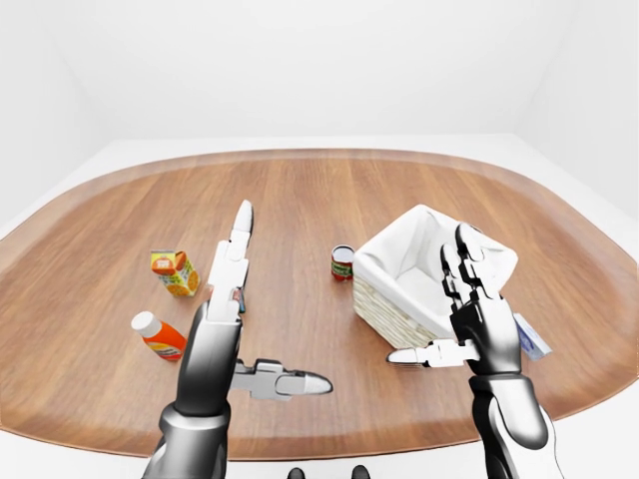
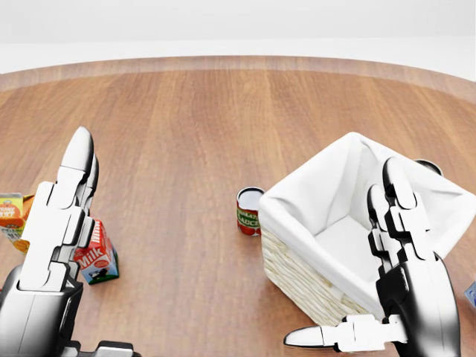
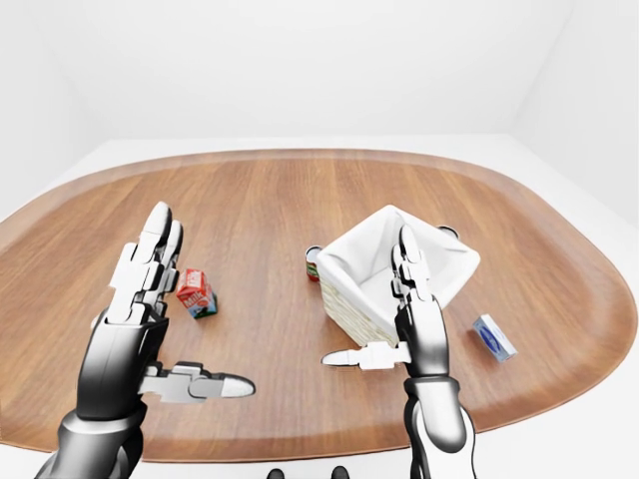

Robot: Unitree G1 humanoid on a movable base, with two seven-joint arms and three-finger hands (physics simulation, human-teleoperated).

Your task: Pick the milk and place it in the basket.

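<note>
The milk (image 2: pixel 97 257) is a small red and blue carton lying on the wooden table, at the left of the head view, just right of my left hand's fingers (image 2: pixel 65 195). In the left-eye view my left hand hides most of it. The basket (image 2: pixel 296 192) is wicker with a white cloth lining and stands at the right. My left hand (image 1: pixel 272 307) is open, fingers up and thumb out, empty. My right hand (image 2: pixel 342 254) is open and empty, held up in front of the basket's right side.
A red sauce can (image 2: pixel 249 211) stands just left of the basket. An orange juice carton (image 1: pixel 176 272) and an orange bottle with a white cap (image 1: pixel 158 336) lie at the left. A small blue box (image 3: pixel 494 336) lies right of the basket. The table's edge (image 1: pixel 329 444) runs near the bottom.
</note>
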